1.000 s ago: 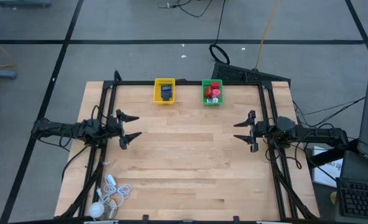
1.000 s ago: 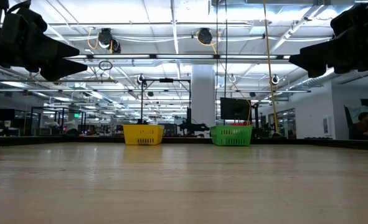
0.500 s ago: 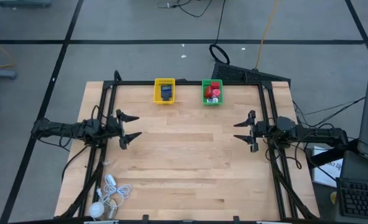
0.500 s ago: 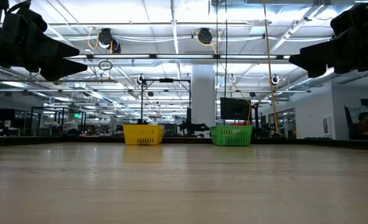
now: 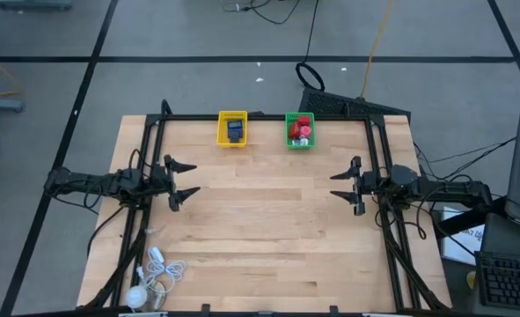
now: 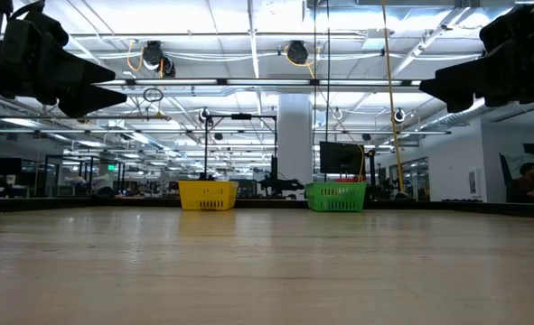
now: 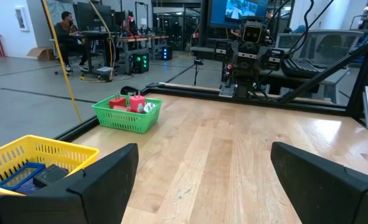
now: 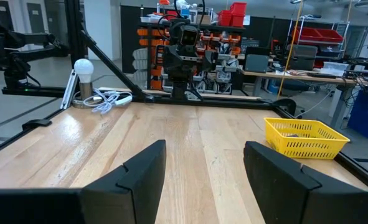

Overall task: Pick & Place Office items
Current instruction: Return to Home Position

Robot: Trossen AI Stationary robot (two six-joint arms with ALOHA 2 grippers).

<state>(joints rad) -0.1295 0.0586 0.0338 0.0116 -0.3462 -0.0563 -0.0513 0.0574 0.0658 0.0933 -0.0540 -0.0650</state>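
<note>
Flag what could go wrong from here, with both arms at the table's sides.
1. The white coiled cable lies loose at the near left corner, on the side of the open left gripper; a low sweep there might snag it.
2. Red pieces stick up above the rim of the green basket; a knock could spill them.
The right gripper waits open on the opposite side.

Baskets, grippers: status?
Left gripper open, right gripper open, both hovering at table sides. Blue piece in yellow basket, red pieces in green basket. White cable at left near corner, out of the way.
</note>
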